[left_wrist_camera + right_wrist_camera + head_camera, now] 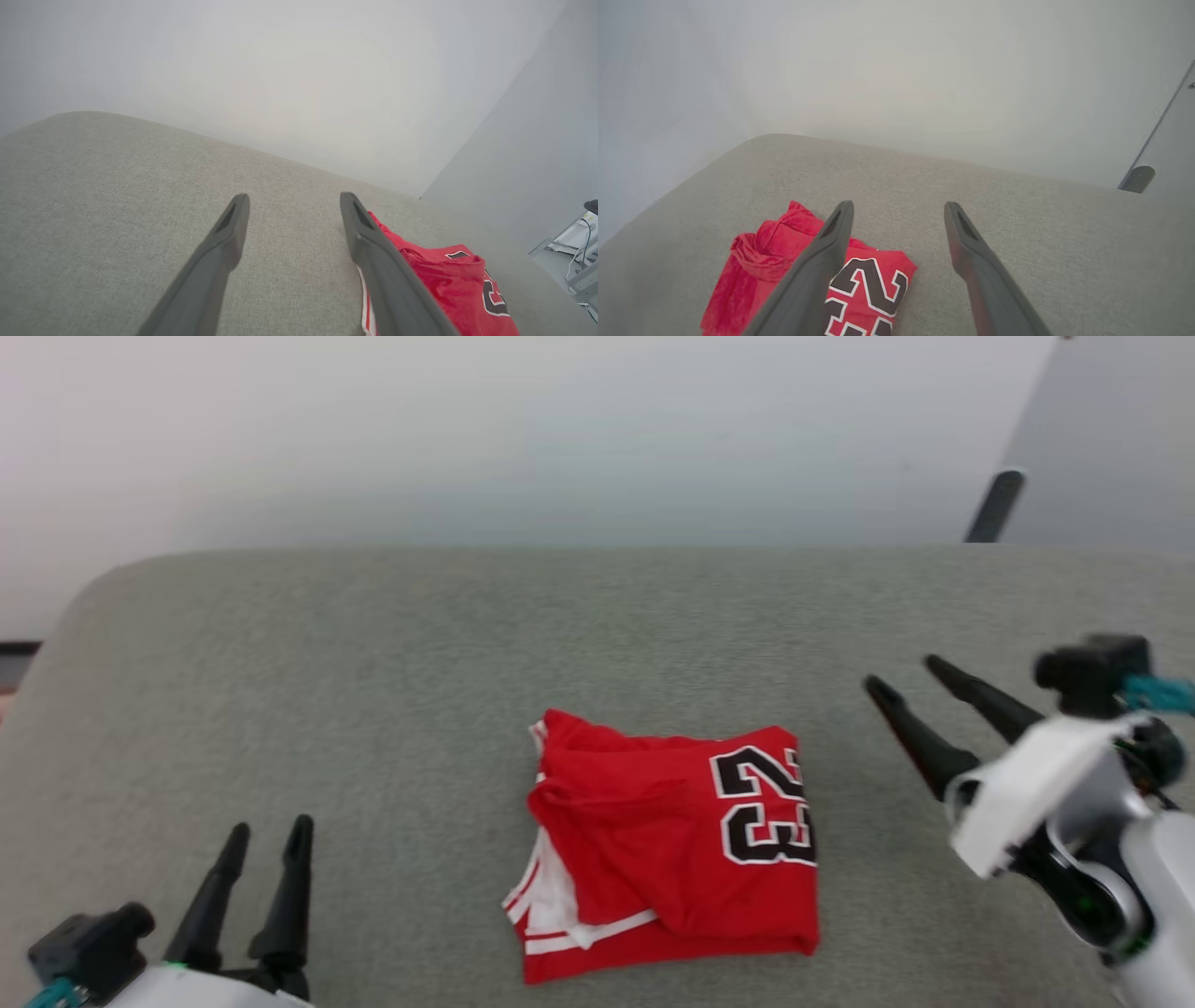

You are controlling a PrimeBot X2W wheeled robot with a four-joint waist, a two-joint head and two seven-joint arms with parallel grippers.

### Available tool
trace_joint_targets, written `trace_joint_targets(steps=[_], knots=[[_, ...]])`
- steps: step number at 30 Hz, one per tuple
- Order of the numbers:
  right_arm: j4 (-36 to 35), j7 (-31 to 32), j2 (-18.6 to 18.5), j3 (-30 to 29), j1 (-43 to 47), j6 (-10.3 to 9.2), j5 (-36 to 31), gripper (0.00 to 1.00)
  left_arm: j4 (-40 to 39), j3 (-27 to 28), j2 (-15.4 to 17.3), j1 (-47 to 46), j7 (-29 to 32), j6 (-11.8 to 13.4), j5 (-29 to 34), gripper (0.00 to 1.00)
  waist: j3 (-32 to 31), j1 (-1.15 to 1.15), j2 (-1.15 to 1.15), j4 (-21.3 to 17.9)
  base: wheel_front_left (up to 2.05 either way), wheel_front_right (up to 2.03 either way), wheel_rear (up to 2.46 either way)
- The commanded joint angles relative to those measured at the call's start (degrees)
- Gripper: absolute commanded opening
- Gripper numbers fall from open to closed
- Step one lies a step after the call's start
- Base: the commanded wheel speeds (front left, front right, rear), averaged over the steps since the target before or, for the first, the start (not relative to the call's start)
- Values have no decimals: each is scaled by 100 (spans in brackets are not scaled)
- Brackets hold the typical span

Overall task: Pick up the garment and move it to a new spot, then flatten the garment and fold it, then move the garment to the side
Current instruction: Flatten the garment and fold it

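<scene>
Here we see the folded garment [672,845] on a grey fabric surface [373,709] before a pale wall [560,429], left gripper [271,826] and right gripper [904,672] both spread wide, holding nothing.

The folded red jersey garment [667,845] with the black "23" print lies on the grey fabric-covered worktop [373,663], close to its near edge and about midway between its left and right edges. The left gripper [271,831] is at the near left corner, well to the left of the garment and apart from it. The right gripper [904,674] is by the right edge, to the garment's right and a little farther back, not touching it. Behind the far edge rises a pale wall [467,429]. A dark slanted bar [994,506] stands beyond the far right corner.
</scene>
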Motion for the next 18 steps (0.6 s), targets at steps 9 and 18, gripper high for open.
trace_joint_targets(steps=[9, 18], knots=[[-121, -1599, -726, -226, 891, 0, -373, 100, -116, 409, 7, 422, -49, -11, 317, 100, -231, 0, 0, -632, 0, 0, 0], [-193, -2159, -812, -558, 1486, 0, -556, 100, -144, 749, -112, 585, -49, -104, 642, 100, -324, 0, 0, -781, 0, 0, 0]])
